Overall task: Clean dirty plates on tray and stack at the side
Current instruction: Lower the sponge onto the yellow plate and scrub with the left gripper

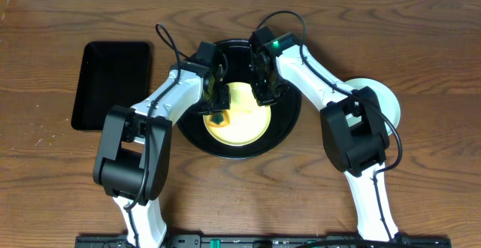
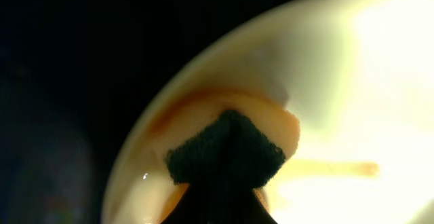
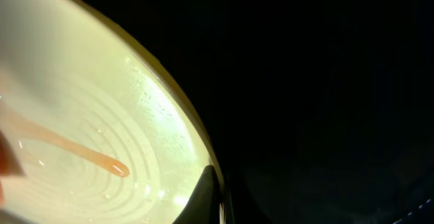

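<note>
A pale yellow plate (image 1: 242, 120) lies in the round black tray (image 1: 287, 122) at the table's middle. My left gripper (image 1: 216, 107) is shut on a dark green and orange sponge (image 1: 217, 118) and presses it on the plate's left part. In the left wrist view the sponge (image 2: 227, 149) sits left of an orange-brown smear (image 2: 325, 168) on the plate (image 2: 366, 81). My right gripper (image 1: 264, 90) is shut on the plate's far right rim. In the right wrist view one finger (image 3: 209, 195) lies over the rim of the plate (image 3: 88, 95). Light mint plates (image 1: 388, 104) lie at the right, partly under the right arm.
A smaller black rectangular tray (image 1: 113, 83) lies on the left of the wooden table (image 1: 45, 173). Both arms cross over the round tray's far half. The tray's dark floor fills the left wrist view's left side (image 2: 54, 115) and the right wrist view's right side (image 3: 325, 115).
</note>
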Motion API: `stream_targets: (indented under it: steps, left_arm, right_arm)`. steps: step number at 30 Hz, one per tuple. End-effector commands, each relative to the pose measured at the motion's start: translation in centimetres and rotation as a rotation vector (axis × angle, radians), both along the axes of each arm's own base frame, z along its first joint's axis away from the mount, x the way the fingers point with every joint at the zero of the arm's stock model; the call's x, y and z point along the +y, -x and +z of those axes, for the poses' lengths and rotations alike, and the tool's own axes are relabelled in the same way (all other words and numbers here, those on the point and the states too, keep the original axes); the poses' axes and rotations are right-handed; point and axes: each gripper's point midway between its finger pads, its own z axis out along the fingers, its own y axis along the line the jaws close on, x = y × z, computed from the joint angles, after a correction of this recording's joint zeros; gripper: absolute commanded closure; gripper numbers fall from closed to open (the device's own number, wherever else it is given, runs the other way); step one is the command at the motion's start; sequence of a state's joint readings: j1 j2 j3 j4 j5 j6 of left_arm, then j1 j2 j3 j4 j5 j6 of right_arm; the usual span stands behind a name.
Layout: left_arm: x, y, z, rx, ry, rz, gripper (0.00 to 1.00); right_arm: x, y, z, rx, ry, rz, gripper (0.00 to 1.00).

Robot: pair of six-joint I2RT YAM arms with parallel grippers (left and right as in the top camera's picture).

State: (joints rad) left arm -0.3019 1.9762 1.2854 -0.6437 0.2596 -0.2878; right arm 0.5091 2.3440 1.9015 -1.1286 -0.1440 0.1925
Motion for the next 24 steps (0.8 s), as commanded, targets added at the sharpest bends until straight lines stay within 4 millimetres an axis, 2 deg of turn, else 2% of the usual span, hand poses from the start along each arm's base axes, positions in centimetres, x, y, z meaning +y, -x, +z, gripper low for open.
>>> stream_targets:
  steps: [1, 6, 9, 11, 13, 15, 17, 21, 24]
  left_arm:
    - [-2.9, 3.0, -1.5, 0.158, 0.157, 0.002, 0.93]
    - [-4.0, 2.4, -1.0, 0.136, 0.225, -0.010, 0.93]
    - [-4.2, 1.0, -0.9, 0.080, 0.237, -0.013, 0.93]
    - [-3.7, -0.4, -1.0, 0.020, 0.211, -0.002, 0.93]
    - [-1.8, -2.1, -1.5, -0.049, 0.108, 0.043, 0.92]
    - [1.4, -3.8, -2.0, -0.131, -0.078, 0.119, 0.92]
    - [3.7, -4.5, -2.0, -0.175, -0.206, 0.175, 0.93]
    - [4.4, -3.2, -2.3, -0.126, -0.241, 0.182, 0.93]
    - [4.7, -0.5, -2.7, -0.010, -0.265, 0.237, 0.92]
  right_arm:
    - [-0.6, -0.1, -0.4, -0.008, 0.018, 0.008, 0.99]
    - [-0.6, -0.1, -0.4, -0.008, 0.018, 0.008, 0.99]
    - [-0.6, -0.1, -0.4, -0.008, 0.018, 0.008, 0.99]
    - [-0.6, -0.1, -0.4, -0.006, 0.014, 0.008, 0.99]
    - [-0.4, 0.0, -0.4, 0.000, 0.003, 0.007, 0.99]
    - [-0.2, 0.1, -0.4, 0.004, -0.007, 0.008, 0.99]
    - [-0.1, 0.1, -0.4, 0.005, -0.014, 0.007, 0.99]
    - [-0.1, 0.1, -0.4, 0.004, -0.015, 0.007, 0.99]
    - [-0.1, 0.0, -0.4, 0.002, -0.016, 0.007, 0.99]
